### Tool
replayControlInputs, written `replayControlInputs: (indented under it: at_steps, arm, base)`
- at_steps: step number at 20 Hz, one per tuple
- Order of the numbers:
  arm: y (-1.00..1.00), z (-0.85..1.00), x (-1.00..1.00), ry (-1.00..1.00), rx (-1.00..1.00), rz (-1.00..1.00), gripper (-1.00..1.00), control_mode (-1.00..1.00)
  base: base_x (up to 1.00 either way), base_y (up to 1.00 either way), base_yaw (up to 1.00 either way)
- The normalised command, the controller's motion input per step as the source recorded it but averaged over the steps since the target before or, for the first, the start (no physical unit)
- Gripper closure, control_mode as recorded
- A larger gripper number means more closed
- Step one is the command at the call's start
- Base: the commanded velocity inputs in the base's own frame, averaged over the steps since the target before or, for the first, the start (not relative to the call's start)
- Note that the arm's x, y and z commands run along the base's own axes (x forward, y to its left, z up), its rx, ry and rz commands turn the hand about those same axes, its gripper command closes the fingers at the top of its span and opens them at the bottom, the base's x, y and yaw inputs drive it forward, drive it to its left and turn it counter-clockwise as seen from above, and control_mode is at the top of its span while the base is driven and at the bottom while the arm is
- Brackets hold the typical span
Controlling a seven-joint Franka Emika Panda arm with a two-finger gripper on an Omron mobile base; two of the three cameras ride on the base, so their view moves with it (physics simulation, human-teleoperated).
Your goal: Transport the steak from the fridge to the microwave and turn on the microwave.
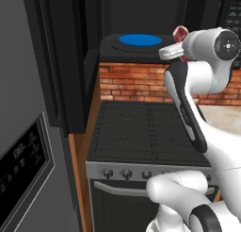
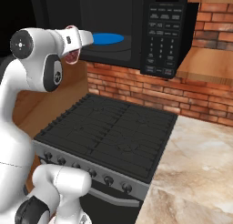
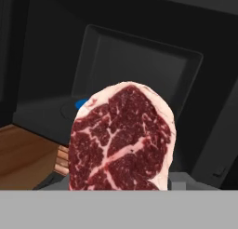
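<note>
Closest to the hand camera, the flat red slab of raw steak [image 3: 122,139] with whitish marbling stands upright at the bottom of the frame, held in the gripper [image 3: 122,187]; its fingers are hidden behind the meat, so they are clamped on the steak at a middling width. Beyond the steak opens the black box-shaped microwave [image 3: 139,65], its dark cavity facing the hand, with a sliver of the blue round plate [image 3: 82,103] peeking past the meat's left edge.

From the left base view, the grey steel fridge [image 1: 28,169] with its dark dispenser panel fills the near left. Right of the microwave's [image 1: 136,47] open cavity and blue plate [image 1: 140,39], the steak [image 1: 179,34] shows as a pink edge behind the white wrist, just outside the opening. Below the microwave lies the black gas stove [image 1: 146,132] with a row of knobs.

From the right base view, the steak [image 2: 71,57] hangs under the white wrist, left of the microwave [image 2: 136,32] and its turntable [image 2: 107,38], above the stove [image 2: 109,132]. A beige marble counter [image 2: 195,173] adjoins the stove.
</note>
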Motion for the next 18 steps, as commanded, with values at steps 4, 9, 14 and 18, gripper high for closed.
replayControlInputs:
  at_steps: [4,9,14,18]
  arm:
    - [0.01,0.08,0.61,0.00,0.00,0.00,1.00,-1.00]
    - [0.00,0.17,0.53,0.00,0.00,0.00,1.00,-1.00]
    - [0.02,0.05,0.56,0.00,0.00,0.00,1.00,-1.00]
    - [0.06,0.00,0.59,0.00,0.00,0.00,1.00,-1.00]
  base:
    - [0.00,0.00,0.00]
    - [0.00,0.00,0.00]
    - [0.00,0.00,0.00]
    - [0.00,0.00,0.00]
